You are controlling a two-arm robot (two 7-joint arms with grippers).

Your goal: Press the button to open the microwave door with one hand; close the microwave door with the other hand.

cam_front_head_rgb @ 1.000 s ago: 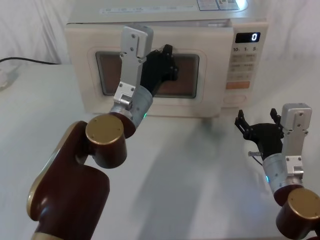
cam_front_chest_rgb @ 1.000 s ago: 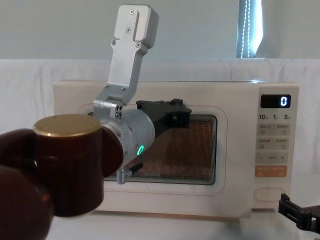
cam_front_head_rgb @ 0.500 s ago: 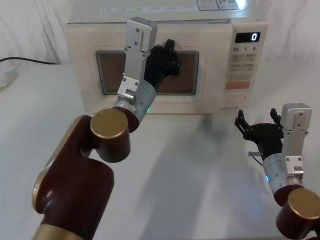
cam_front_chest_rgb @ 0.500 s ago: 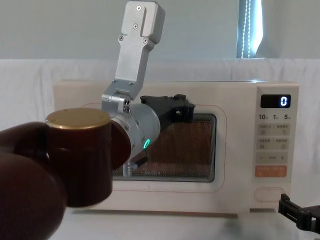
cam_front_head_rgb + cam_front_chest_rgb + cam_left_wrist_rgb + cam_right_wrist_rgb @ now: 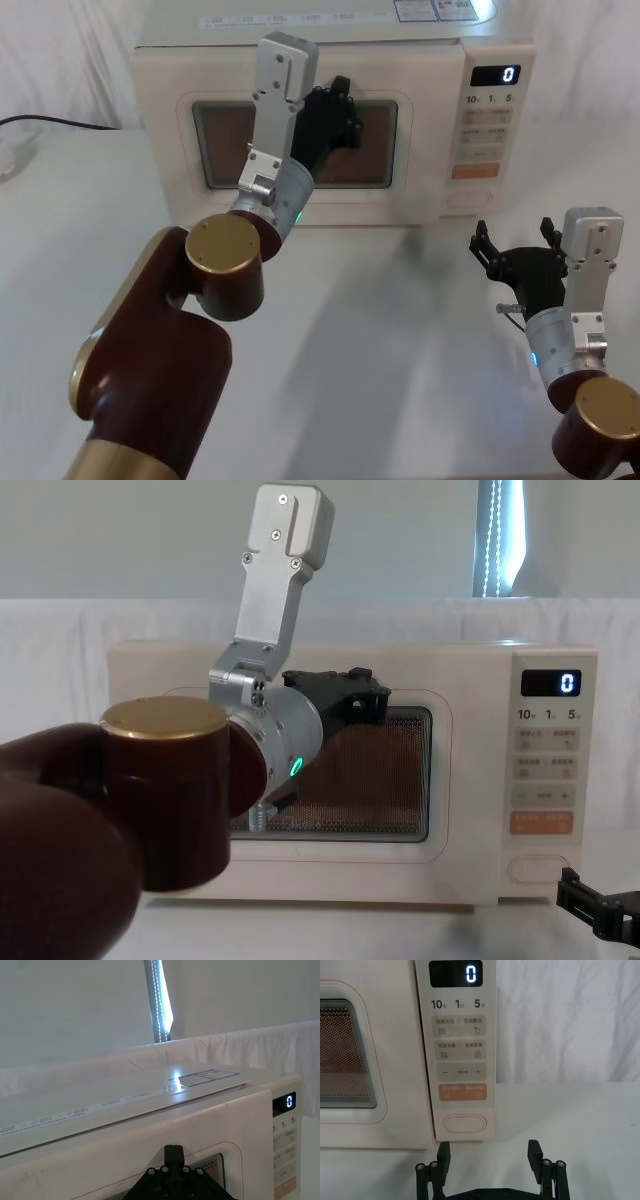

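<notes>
The head camera looks forward and down from above onto a white table (image 5: 400,330) and a microwave (image 5: 300,60). The chest camera sits lower, facing the microwave's front level-on. The left wrist camera is close to the microwave's top edge, looking along it. The right wrist camera faces the control panel (image 5: 462,1050) from nearby. All four views share the microwave's front.

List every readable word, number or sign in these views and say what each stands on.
"0": lit display at the top of the microwave's control panel.
"10", "1", "5": time keys under the display; their small unit marks read 秒 (seconds) after 10 and 分 (minutes) after 1 and 5.
"−" and "+": long key above the orange key.
Small print on the other keys and the stickers on the microwave's top: unreadable.
</notes>
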